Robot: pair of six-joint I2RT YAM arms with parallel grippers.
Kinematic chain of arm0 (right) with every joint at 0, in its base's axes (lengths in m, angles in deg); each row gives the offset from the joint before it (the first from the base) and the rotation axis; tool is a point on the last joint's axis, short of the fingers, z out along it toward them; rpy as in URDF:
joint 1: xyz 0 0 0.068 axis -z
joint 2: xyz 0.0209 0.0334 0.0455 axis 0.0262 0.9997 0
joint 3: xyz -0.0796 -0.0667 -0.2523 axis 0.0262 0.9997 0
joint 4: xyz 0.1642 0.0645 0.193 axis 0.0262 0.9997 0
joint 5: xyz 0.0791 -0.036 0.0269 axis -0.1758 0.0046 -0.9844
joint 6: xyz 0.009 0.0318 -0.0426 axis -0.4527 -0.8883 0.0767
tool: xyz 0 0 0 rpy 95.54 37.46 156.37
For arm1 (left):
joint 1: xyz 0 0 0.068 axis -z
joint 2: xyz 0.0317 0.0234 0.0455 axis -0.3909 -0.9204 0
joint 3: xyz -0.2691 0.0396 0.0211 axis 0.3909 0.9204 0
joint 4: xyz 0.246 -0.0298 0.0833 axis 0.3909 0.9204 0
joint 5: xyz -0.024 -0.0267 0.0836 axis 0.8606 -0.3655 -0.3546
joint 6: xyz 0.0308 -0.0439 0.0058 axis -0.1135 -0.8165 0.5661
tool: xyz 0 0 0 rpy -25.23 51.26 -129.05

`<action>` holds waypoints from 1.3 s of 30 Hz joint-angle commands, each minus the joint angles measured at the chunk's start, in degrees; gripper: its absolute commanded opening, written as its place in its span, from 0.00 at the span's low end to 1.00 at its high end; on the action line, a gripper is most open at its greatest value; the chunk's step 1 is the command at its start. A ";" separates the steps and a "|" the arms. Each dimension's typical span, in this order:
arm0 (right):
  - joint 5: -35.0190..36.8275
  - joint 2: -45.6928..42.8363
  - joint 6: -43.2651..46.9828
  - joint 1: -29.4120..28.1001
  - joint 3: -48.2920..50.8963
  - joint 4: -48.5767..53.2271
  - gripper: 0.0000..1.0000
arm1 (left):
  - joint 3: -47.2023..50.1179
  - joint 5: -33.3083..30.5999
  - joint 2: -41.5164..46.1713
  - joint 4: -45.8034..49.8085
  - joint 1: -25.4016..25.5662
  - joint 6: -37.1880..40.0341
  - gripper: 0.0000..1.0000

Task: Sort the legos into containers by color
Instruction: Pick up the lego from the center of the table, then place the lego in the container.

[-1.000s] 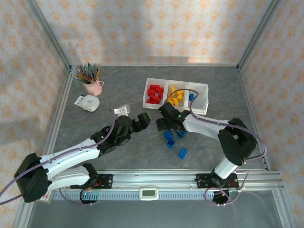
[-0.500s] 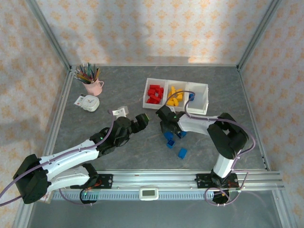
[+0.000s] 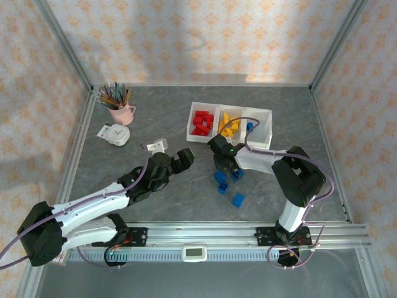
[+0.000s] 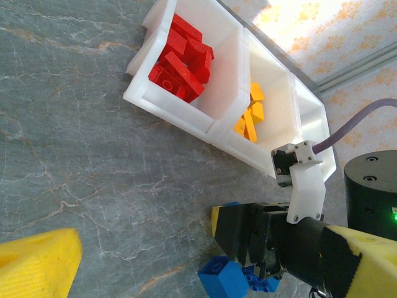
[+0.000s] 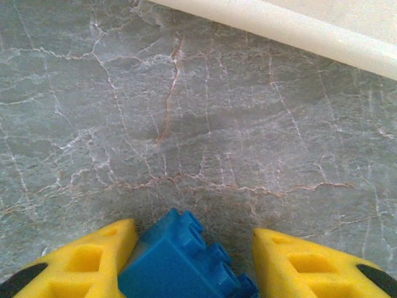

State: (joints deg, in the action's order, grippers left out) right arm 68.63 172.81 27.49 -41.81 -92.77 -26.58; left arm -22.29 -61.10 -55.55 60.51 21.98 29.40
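A blue lego (image 5: 177, 267) is pictured between the right gripper's (image 5: 192, 248) parted fingers, touched by both.

**Sorting state.** Three joined white translucent containers (image 3: 260, 138) are shown as one rectangular tray toward the far side of the bench (image 3: 155, 112). Red legos (image 3: 201, 122) are heaped in the left bin and yellow-orange legos (image 3: 228, 126) in the middle bin. A single blue brick (image 3: 250, 126) is seen in the right bin. Several loose blue legos (image 3: 238, 200) are scattered on the bench just in front of the tray. One studded blue lego (image 5: 177, 267) is seen between the fingers of the right gripper (image 5: 192, 236), touching both fingers.
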 commanded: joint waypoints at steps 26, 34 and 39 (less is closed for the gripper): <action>3.69 -10.96 1.61 21.25 -7.54 1.07 0.34 | -17.18 11.09 -18.37 -4.69 0.73 7.44 0.99; 5.38 1.15 1.25 26.31 -16.68 -1.92 0.35 | -23.11 12.66 -25.37 -5.32 0.84 9.60 0.99; 5.79 7.28 1.35 27.67 -21.17 -2.48 0.39 | -25.35 13.29 -27.73 -4.98 0.80 10.27 0.99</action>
State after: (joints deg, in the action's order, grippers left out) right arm 71.89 178.15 28.56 -14.78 -111.30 -28.31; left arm -45.44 -48.60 -82.48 56.57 22.66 37.97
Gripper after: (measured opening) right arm 0.386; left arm 0.992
